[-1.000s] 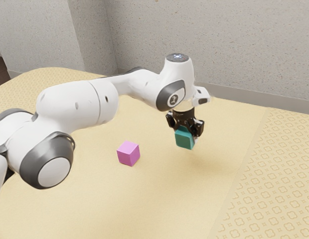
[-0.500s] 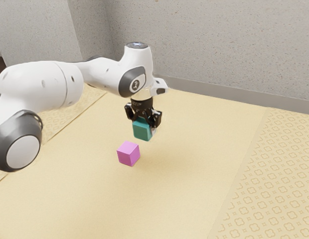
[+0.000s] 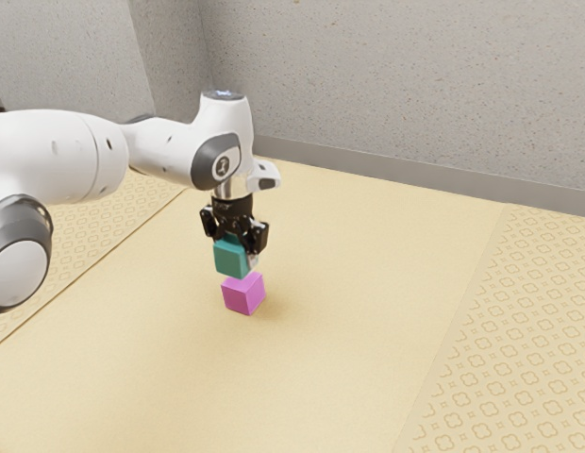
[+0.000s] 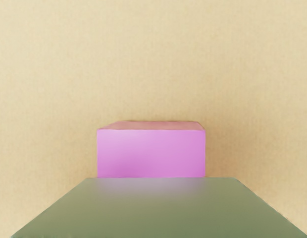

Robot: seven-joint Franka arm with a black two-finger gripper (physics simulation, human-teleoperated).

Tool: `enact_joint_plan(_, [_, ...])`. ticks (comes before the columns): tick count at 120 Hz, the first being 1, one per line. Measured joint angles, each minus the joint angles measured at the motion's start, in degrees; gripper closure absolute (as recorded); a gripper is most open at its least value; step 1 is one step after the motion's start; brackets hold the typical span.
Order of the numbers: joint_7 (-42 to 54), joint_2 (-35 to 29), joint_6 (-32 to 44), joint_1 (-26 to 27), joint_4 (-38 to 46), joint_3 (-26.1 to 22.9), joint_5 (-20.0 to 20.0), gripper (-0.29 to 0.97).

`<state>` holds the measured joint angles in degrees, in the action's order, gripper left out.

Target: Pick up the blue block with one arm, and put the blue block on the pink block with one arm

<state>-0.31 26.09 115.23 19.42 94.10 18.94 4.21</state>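
The white arm (image 3: 104,165) reaches out over the tan table (image 3: 387,311). At its end, the black gripper (image 3: 234,243) points straight down. Its 2 jaws are closed on a teal block (image 3: 230,261). There is 1 jaw on each side, and they squeeze the top part of the block. The block looks more green-blue than plain blue. It hangs just under the jaws, up off the table, and most of it sticks out below them.

The pink block (image 3: 243,293) sits right below the jaws and the teal block. It lies flat on the table. The bottom of the teal block is very close to the top of the pink block. I cannot tell if the 2 blocks touch or if there is a tiny gap. From the side, the pink block looks a little bit off from straight under the jaws, toward the exterior view's right.

From the hand's own camera, the teal block (image 4: 158,210) is big and blurry, right under the hand. The pink block (image 4: 151,153) sits just past it and lower down. Its pink top shows, and so does a thin strip of 1 side. Bare table (image 4: 143,59) lies all around the pink block.

A gray wall (image 3: 415,85) stands behind the table, far from the jaws.
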Motion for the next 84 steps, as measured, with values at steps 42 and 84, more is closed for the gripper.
enact_joint_plan(42, [1.73,2.93,1.09,-1.38,-0.72,-1.44,0.48,0.30])
enact_joint_plan(84, [3.11,2.68,1.32,-2.51,-3.17,-1.24,-0.02,0.06])
